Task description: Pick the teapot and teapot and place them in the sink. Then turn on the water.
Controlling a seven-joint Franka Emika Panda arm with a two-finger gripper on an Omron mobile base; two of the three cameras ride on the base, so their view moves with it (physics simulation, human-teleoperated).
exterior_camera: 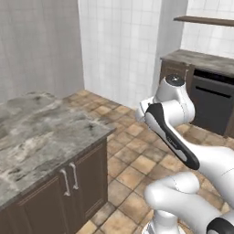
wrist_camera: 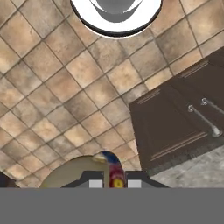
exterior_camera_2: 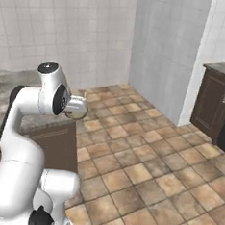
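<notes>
Clearly my jaws are drawn in narrow on a teapot [wrist_camera: 83, 173]: in the hand view its cream body and the handle with the coloured floral mark sit right between my finger tips, and in the right base view the same round pot [exterior_camera_2: 77, 109] hangs at my gripper [exterior_camera_2: 75, 107], out past the corner of the marble counter [exterior_camera_2: 4, 100] and over the tiled floor [exterior_camera_2: 144, 156].

The worry from here, as I judge it, is the grip itself. I seem to hold the pot by a thin part, the handle or rim, not around its belly, so a quick swing of my arm or a jolt from the base could let it twist or slip, and with bare tile below the counter's edge it would drop and not land on stone. A second risk is clipping the counter's corner or the dark cabinet doors [wrist_camera: 179, 127] beneath it as I carry the pot back across.

No basin or tap is visible beside this stretch of counter, so the sink is still some way off.
</notes>
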